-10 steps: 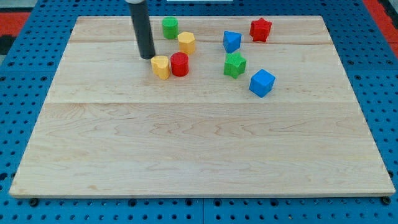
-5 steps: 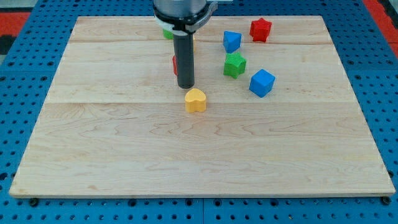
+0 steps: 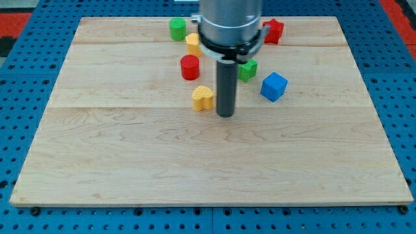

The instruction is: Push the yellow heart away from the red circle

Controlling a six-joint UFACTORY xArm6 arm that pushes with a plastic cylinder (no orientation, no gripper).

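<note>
A pale wooden desk [image 3: 130, 156] sits on a blue pegboard surface [image 3: 19, 130]. A dark vertical rod comes down from the view's top, and my tip [image 3: 225, 115] rests on the desk just to the view's right of the yellow heart [image 3: 203, 98], close beside it and possibly touching. No pincer shows, so its state cannot be told.

The yellow heart lies near the desk's middle, below and slightly right of the red circle [image 3: 190, 67], with a clear gap between them. A second yellow block [image 3: 192, 44] sits above the red circle, partly hidden by the arm. A green block [image 3: 177, 28] stands near the top edge. Right of the rod are a partly hidden green block [image 3: 247, 69], a blue cube [image 3: 273, 86] and a red star [image 3: 275, 30].
</note>
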